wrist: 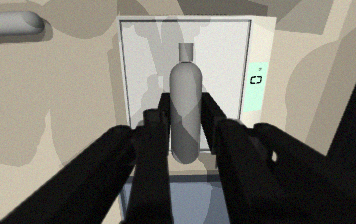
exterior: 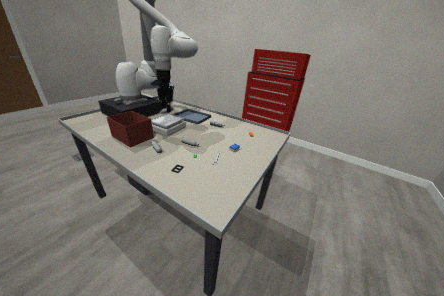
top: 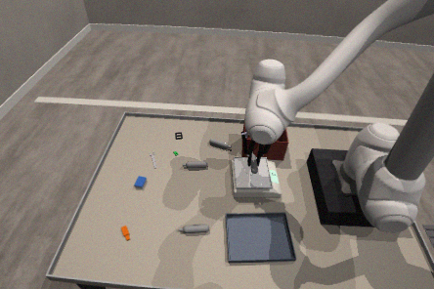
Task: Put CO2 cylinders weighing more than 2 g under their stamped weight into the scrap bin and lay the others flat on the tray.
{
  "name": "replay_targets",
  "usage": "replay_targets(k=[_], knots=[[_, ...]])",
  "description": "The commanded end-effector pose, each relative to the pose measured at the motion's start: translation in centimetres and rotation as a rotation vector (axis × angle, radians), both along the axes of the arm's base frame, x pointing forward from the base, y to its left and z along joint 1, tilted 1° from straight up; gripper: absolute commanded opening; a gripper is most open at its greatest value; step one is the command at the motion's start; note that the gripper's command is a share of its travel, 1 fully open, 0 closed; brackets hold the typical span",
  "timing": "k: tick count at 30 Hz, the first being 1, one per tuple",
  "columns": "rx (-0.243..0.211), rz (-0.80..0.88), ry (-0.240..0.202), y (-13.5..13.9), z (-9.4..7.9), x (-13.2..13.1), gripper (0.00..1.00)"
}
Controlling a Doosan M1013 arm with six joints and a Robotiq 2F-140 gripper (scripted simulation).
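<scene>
My gripper (wrist: 185,105) is shut on a grey CO2 cylinder (wrist: 185,105) and holds it level, just above the white scale, neck pointing away. The scale's green display (wrist: 256,80) shows one small figure that looks like a zero. In the top view the gripper (top: 254,166) hangs over the scale (top: 254,180). The red scrap bin (top: 272,144) stands right behind the scale. The dark tray (top: 259,237) lies in front of it. Three other cylinders lie on the table (top: 218,147) (top: 196,165) (top: 195,228).
A blue block (top: 140,182), an orange piece (top: 126,232), a black buckle (top: 179,136), a green bit (top: 175,153) and a thin screw (top: 153,160) lie on the left half. The arm's black base (top: 338,185) stands to the right. A raised rim edges the table.
</scene>
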State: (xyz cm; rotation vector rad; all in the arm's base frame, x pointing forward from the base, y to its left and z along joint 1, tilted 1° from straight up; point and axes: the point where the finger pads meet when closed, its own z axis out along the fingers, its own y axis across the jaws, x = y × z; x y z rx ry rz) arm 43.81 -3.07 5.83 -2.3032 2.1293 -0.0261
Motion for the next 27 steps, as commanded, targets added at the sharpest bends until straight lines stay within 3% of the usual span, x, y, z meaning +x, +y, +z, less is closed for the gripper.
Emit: replay_targets(k=[1, 6, 10, 23, 27], knots=[[0.003, 0.004, -0.002, 0.0, 1.6, 0.1, 0.10], [0.003, 0.004, -0.002, 0.1, 4.6, 0.1, 0.10], [0.003, 0.004, -0.002, 0.1, 5.9, 0.0, 0.10], [0.004, 0.004, 0.002, 0.1, 5.9, -0.1, 0.10], [0.005, 0.001, 0.001, -3.0, 6.0, -0.3, 0.10]])
